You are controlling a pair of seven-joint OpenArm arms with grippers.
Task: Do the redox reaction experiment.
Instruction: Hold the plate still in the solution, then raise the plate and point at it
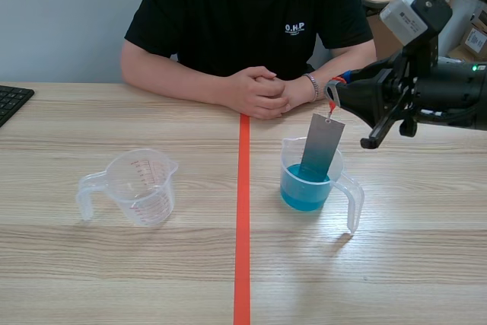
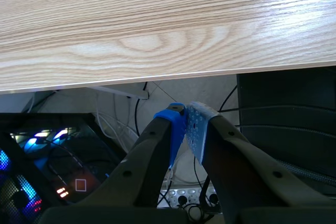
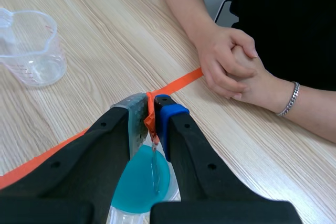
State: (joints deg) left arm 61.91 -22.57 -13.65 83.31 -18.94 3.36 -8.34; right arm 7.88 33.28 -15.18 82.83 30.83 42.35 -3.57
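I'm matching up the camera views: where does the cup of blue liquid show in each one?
Scene view: the cup of blue liquid, right of the orange tape line, metal strip dipping in.
Left wrist view: not in it.
Right wrist view: the cup under the right gripper.
Shared landmark: the tape line beside it.

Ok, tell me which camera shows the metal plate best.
The scene view: the metal plate shows its flat face, hanging from the right tool with its lower end in the blue liquid. The right wrist view shows it only edge-on below the tool. The left wrist view misses it.
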